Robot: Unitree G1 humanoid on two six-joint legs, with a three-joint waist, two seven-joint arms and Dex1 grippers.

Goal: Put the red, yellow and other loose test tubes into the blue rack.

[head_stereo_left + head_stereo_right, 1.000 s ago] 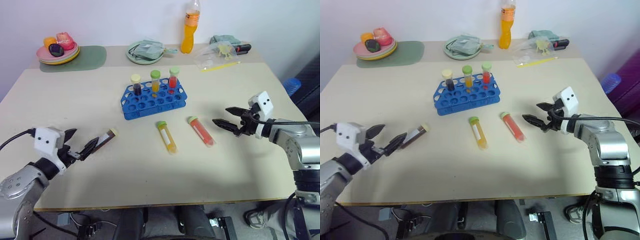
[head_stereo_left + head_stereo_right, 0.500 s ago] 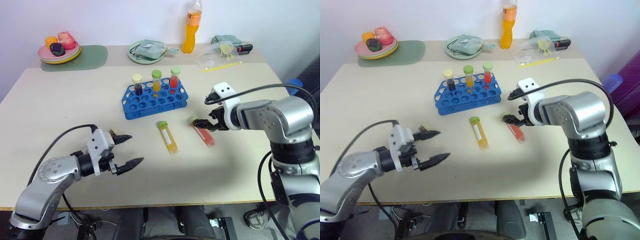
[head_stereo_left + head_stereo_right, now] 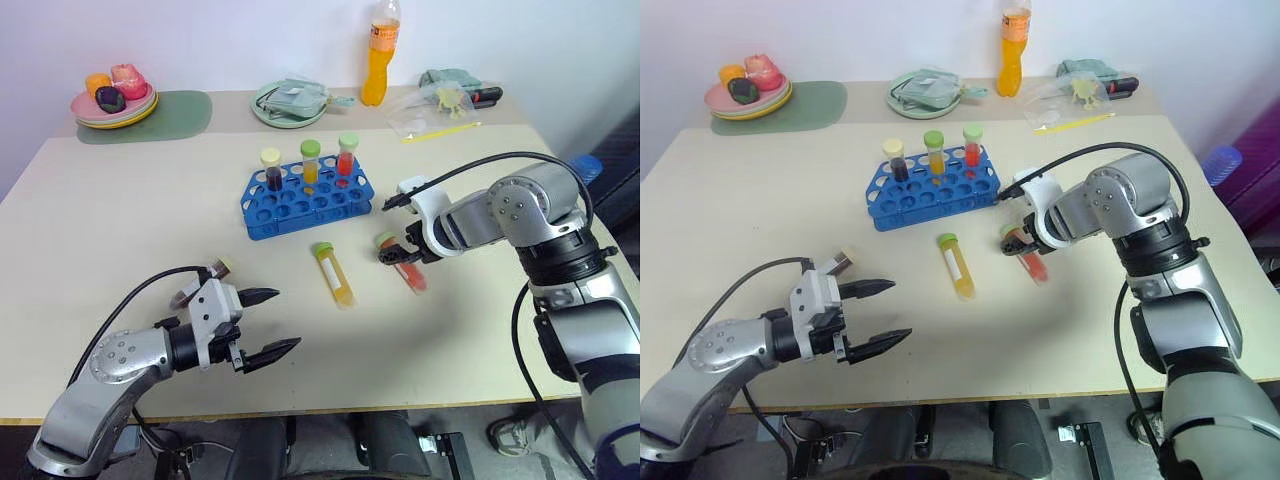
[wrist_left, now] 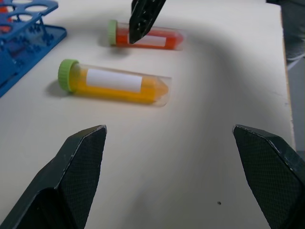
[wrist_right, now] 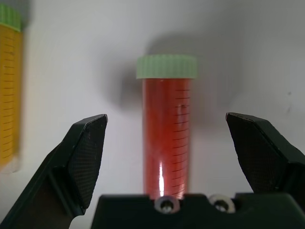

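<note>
Table [image 3: 120, 210]: red tube [image 5: 165, 138] between open jaws

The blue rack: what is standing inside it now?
Three capped tubes stand in the back row of the blue rack: dark, yellow, red. The other holes look empty; the tube bottoms are hidden.

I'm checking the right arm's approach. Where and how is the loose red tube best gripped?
Probably from above, on the mid-body of the red tube, fingers either side of its length. It lies flat on the table, and the open right gripper already straddles it.
</note>
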